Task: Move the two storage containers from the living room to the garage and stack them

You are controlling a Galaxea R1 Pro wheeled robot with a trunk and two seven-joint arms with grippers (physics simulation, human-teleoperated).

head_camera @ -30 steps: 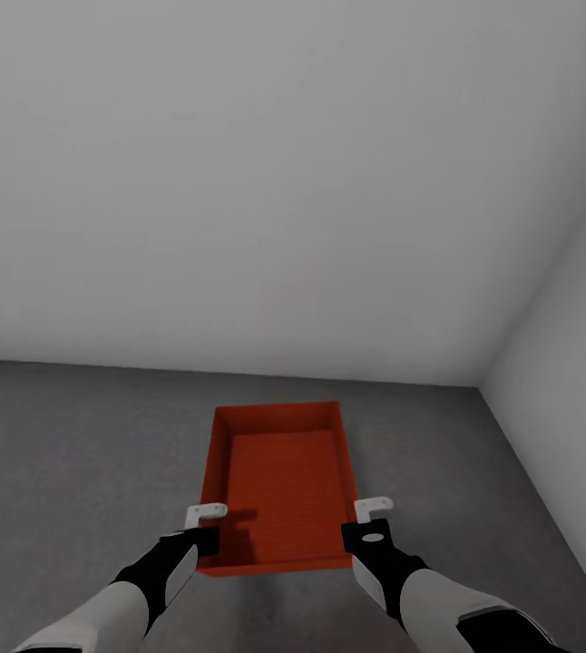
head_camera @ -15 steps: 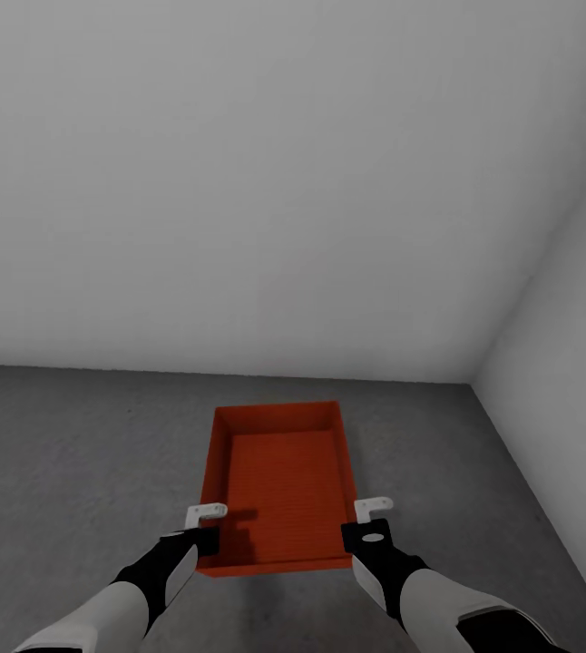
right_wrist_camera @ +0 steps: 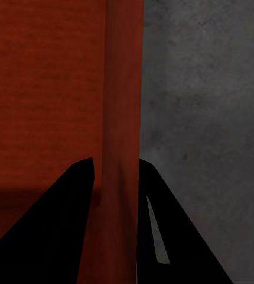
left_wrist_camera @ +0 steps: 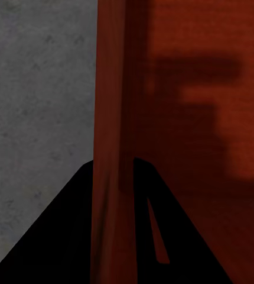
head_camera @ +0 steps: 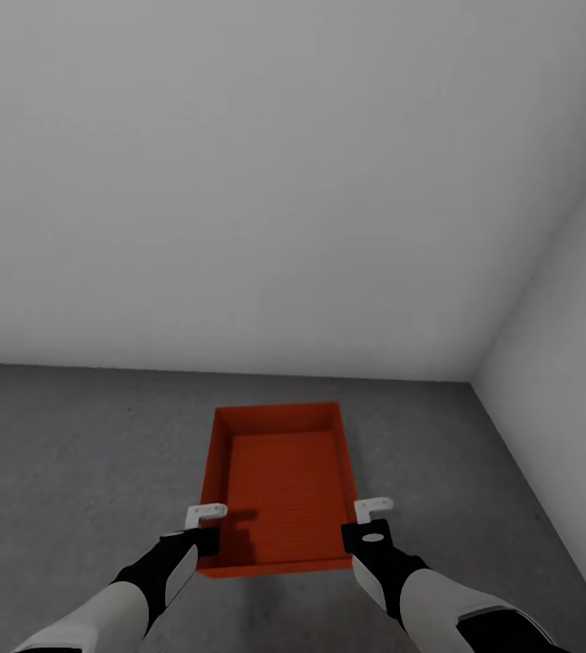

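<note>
Between the 2 arms, above the garage floor [head_camera: 75, 453], the storage container [head_camera: 282, 485] runs lengthwise away from the robot, left gripper [head_camera: 204, 526] and right gripper [head_camera: 366, 519] each clamped astride 1 long wall near its close end.

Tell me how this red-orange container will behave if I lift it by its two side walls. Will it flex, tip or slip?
The storage container looks rigid: straight walls, flat bottom, so probably little flex. The left gripper and right gripper pinch opposite walls near the near end, so the far end may dip. The walls look smooth and thin between the fingers, so some slip is possible.
</note>
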